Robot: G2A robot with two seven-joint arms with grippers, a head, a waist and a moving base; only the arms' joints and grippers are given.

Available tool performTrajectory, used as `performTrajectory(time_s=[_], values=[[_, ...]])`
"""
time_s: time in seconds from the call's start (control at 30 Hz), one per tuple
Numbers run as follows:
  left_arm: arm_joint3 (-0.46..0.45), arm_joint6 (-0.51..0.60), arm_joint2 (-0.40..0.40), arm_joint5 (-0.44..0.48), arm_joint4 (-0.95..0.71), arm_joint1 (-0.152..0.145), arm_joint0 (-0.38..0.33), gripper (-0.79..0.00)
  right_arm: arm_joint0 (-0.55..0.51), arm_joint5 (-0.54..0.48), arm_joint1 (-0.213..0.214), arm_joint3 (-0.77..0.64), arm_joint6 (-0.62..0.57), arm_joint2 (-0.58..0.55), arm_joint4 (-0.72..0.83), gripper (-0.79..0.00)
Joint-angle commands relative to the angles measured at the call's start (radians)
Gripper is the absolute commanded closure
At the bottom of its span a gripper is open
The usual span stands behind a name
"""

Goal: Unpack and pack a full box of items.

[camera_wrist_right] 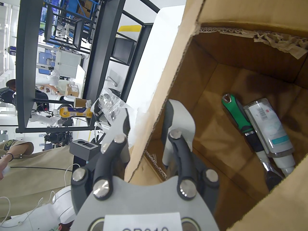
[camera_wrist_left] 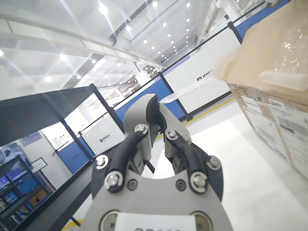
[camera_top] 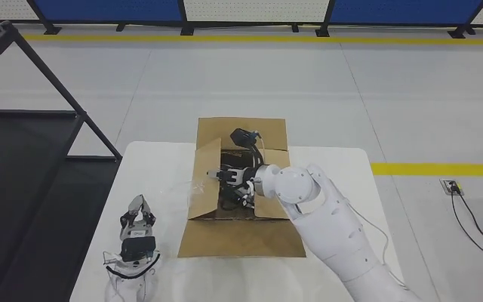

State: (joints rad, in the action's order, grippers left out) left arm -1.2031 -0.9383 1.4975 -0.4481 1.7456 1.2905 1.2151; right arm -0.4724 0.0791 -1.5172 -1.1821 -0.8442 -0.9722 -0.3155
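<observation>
An open cardboard box (camera_top: 241, 235) stands in the middle of the white table (camera_top: 155, 167). My right gripper (camera_top: 219, 177) is at the box's left side, one finger inside and one outside, closing on the raised left flap (camera_wrist_right: 154, 102). On the box floor lie a green-handled tool (camera_wrist_right: 238, 116) and, beside it, a clear bottle (camera_wrist_right: 269, 128) with a white cap. My black right wrist camera shows at the box's far end. My left gripper (camera_top: 139, 202) rests near the table's front left corner, shut on clear plastic wrap, with the box's side (camera_wrist_left: 272, 111) close by.
Clear plastic wrap (camera_top: 178, 189) lies against the box's left side. A black metal rack (camera_top: 45, 151) stands off the table's left edge. The front and back box flaps are folded outward; the right flap leans in over the opening.
</observation>
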Motion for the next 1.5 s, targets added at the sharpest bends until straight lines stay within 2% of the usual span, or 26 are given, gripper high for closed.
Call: performTrajectory(time_s=[0.0, 0.37, 0.77, 0.83, 0.87, 0.9, 1.17, 1.2, 1.23, 1.27, 1.33, 1.47], values=[[-0.014, -0.003, 0.010, -0.003, -0.015, 0.000, 0.006, 0.000, 0.005, -0.002, -0.001, 0.008, 0.000, 0.002, 0.003, 0.000], [-0.107, -0.010, 0.096, -0.017, -0.130, -0.001, 0.039, 0.000, 0.018, 0.006, -0.004, 0.034, 0.011, 0.007, 0.001, 0.000], [-0.166, 0.009, 0.175, -0.017, -0.218, 0.000, 0.059, 0.000, 0.014, 0.057, -0.002, 0.036, 0.005, 0.005, -0.016, 0.000], [-0.171, 0.009, 0.183, -0.016, -0.225, 0.000, 0.061, 0.000, 0.013, 0.070, -0.001, 0.034, 0.004, 0.004, -0.021, -0.114], [-0.174, 0.010, 0.188, -0.016, -0.232, 0.001, 0.062, 0.000, 0.012, 0.076, -0.001, 0.033, -0.002, 0.004, -0.025, -0.012], [-0.180, 0.010, 0.192, -0.015, -0.243, 0.001, 0.062, 0.000, 0.013, 0.087, 0.000, 0.034, -0.004, 0.004, -0.035, 0.000], [-0.216, 0.022, 0.227, 0.009, -0.286, 0.003, 0.074, 0.000, 0.016, 0.173, 0.002, 0.034, -0.025, 0.020, -0.095, 0.000], [-0.216, 0.024, 0.229, 0.011, -0.286, 0.004, 0.075, 0.000, 0.016, 0.173, 0.002, 0.029, -0.027, 0.019, -0.096, -0.228], [-0.216, 0.026, 0.230, 0.013, -0.282, 0.004, 0.076, 0.000, 0.012, 0.170, 0.004, 0.019, -0.021, 0.015, -0.098, -0.413], [-0.215, 0.027, 0.231, 0.014, -0.281, 0.004, 0.077, 0.000, 0.006, 0.165, 0.006, 0.003, -0.013, 0.011, -0.104, -0.462], [-0.213, 0.027, 0.230, 0.017, -0.275, 0.005, 0.078, 0.000, -0.018, 0.160, 0.011, -0.049, 0.022, -0.009, -0.108, -0.317], [-0.211, 0.028, 0.230, 0.019, -0.268, 0.006, 0.077, 0.000, -0.076, 0.182, 0.026, -0.173, 0.054, -0.045, -0.152, -0.212]])
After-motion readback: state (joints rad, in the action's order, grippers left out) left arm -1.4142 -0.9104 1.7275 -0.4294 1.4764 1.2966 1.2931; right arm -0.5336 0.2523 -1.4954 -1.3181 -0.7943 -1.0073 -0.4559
